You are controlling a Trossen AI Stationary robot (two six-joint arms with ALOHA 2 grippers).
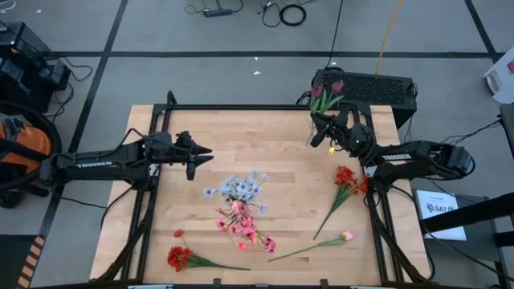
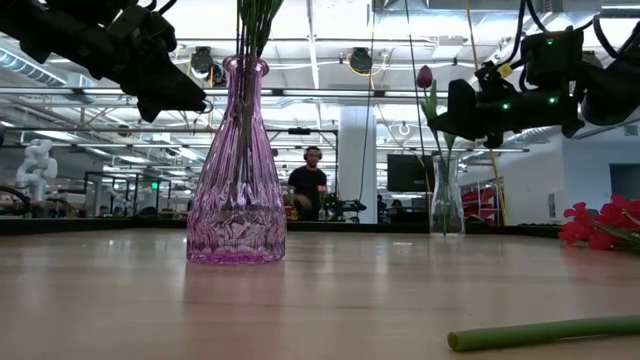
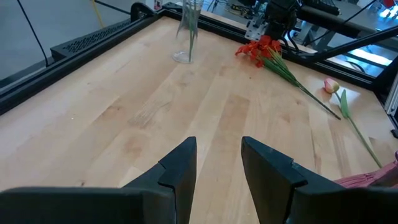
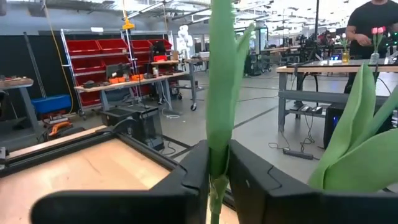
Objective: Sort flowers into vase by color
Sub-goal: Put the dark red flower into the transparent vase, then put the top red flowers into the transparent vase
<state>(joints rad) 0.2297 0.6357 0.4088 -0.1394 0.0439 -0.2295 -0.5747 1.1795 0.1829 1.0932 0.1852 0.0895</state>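
A clear glass vase (image 2: 445,195) stands at the table's far right corner with dark red tulips (image 1: 325,90) rising from it. My right gripper (image 1: 320,132) is beside them, shut on a green tulip stalk. A purple glass vase (image 2: 237,170) stands mid-table with green stems in its neck. Blue-white (image 1: 241,189) and pink (image 1: 245,226) sprays show at mid-table. Lying flat are a red spray (image 1: 347,181) at the right, another red spray (image 1: 181,257) near left and a pink bud (image 1: 346,235). My left gripper (image 1: 210,152) hovers open over the left middle. My right gripper pinches the tulip's green stalk (image 4: 217,165) between its two fingers, where long leaves sheathe it, below the head. The fingers come level from the table's right side and lie across the stalk. The stalk stands upright and runs down into the clear vase (image 2: 440,165).
A black box (image 1: 373,87) sits just beyond the far right corner, behind the clear vase. Black frame rails (image 1: 233,106) run along the table's edges. Bare wood lies between my left gripper and the clear vase (image 3: 186,37). A person (image 2: 312,185) stands far off in the room.
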